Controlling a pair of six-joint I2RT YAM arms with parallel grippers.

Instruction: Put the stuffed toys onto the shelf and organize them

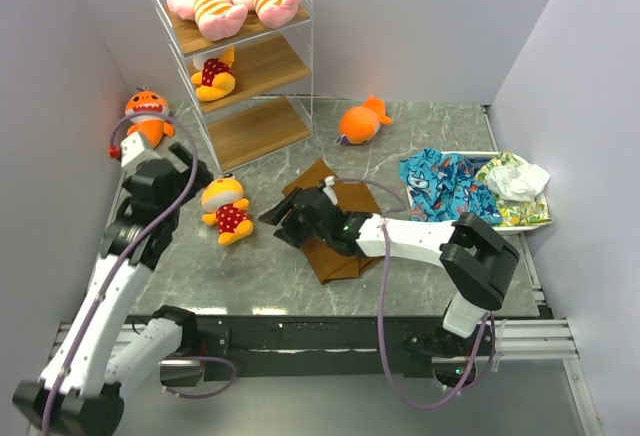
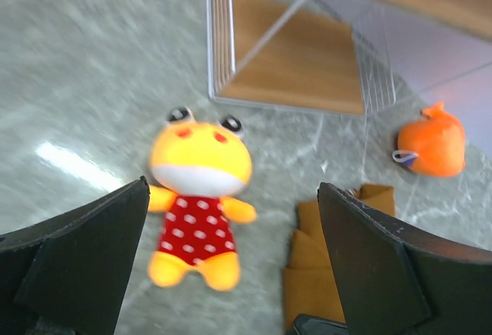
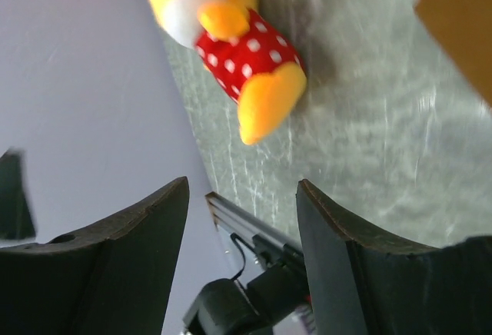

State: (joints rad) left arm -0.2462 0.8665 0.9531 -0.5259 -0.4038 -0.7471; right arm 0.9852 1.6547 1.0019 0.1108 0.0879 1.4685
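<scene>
The white-and-black left arm (image 1: pixel 105 291) extends from its base toward 12 o'clock. Its black two-finger left gripper (image 1: pixel 198 172) is turned toward 2 o'clock, jaws spread wide and clasping nothing. The white-and-black right arm (image 1: pixel 415 241) bends at its elbow and stretches toward 9 o'clock. Its black two-finger right gripper (image 1: pixel 272 216) has its jaws parted and empty.

no readable text, labels or numbers anywhere

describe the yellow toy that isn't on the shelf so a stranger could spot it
Start at the white wire shelf at the back left, then come forward onto the marble table. The yellow toy in red polka dots lies face up there, left of the brown cloth; its twin sits on the shelf's middle board.
</scene>
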